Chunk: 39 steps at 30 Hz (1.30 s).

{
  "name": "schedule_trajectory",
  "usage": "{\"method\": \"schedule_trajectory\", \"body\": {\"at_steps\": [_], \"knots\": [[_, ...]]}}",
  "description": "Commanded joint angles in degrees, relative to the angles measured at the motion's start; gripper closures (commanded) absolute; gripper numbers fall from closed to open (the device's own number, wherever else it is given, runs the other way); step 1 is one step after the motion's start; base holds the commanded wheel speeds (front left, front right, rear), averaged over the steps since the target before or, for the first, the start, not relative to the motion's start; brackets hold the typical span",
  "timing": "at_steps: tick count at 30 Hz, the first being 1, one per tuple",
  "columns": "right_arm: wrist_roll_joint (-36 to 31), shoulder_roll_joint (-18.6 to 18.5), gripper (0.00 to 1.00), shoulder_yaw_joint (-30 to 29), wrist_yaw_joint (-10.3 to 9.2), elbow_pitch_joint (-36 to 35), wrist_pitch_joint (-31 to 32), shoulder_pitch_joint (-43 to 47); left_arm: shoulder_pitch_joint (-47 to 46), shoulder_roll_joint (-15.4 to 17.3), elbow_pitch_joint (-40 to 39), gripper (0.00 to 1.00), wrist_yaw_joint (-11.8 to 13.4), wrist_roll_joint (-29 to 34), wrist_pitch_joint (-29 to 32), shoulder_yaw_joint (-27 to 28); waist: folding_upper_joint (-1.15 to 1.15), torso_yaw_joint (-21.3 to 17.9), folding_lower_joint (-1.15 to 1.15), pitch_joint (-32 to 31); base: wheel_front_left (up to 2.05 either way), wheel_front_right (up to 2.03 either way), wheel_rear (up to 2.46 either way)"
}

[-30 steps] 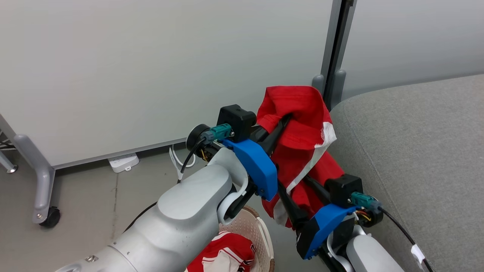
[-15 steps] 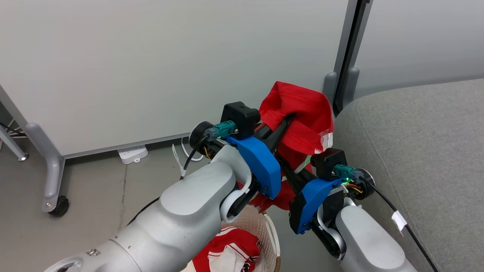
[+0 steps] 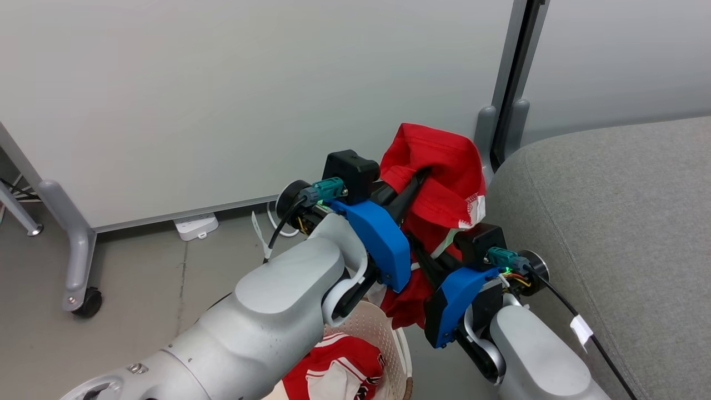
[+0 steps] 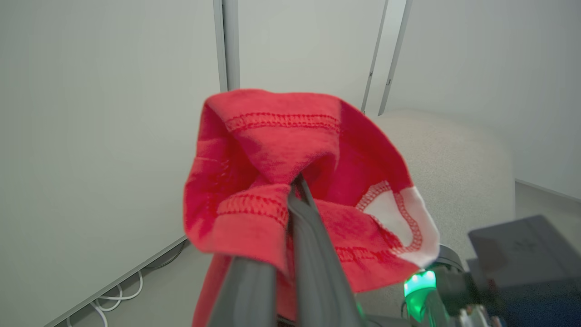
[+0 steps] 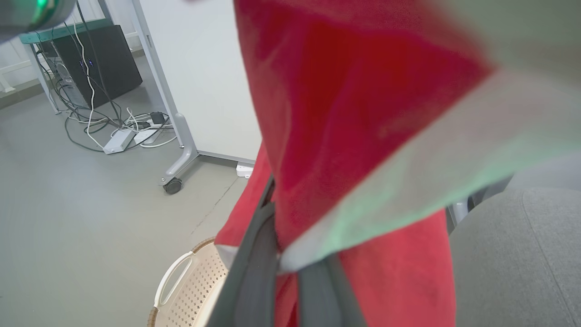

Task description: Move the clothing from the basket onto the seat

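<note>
Head view: left pincer [image 3: 423, 173] and right pincer [image 3: 427, 264] both pinch the soft red white-edged garment [image 3: 439, 161] at frame centre, above the cream perforated basket [image 3: 372, 328], left of the light-grey fabric seat [image 3: 611, 222]. A loose hold may drop it short.

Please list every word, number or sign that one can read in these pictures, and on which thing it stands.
No text can be read here.
Striped jersey in the basket: dark marks at the picture's edge, too cut off to read.
White cable tag: too small to tell.
Red garment held up: no print shows.
</note>
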Motion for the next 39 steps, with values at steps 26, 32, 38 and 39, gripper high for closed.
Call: {"method": "schedule_trajectory", "body": {"at_steps": [26, 32, 38, 39], "knots": [[-0.6, -0.1, 1.0, -2.4, -0.02, 0.5, -2.4, -0.1, 4.5, 1.1, 1.4, 0.0, -3.5, 2.6, -2.1, 0.8, 0.0, 2.6, 0.0, 0.4, 0.0, 0.0, 0.0], [-0.6, -0.1, 1.0, -3.7, -0.02, -0.5, -2.6, 0.8, 12.5, 3.6, -5.7, 0.0, -4.0, 11.5, -2.0, 10.0, 0.0, 3.3, 0.0, 0.8, 0.0, 0.0, 0.0], [-1.1, -0.1, 1.0, -4.1, -0.02, -1.5, -2.3, 1.5, 25.5, 6.8, -14.1, 0.0, -5.3, 23.0, -2.0, 19.9, 0.0, 3.5, 0.0, 1.0, 0.0, 0.0, 0.0], [-1.2, -0.1, 1.0, -4.2, -0.02, -1.6, -2.2, 1.7, 27.4, 7.1, -15.1, 0.0, -5.6, 24.3, -2.0, 21.5, 0.0, 3.5, 0.0, 1.0, 0.0, 0.0, 0.0]]}}
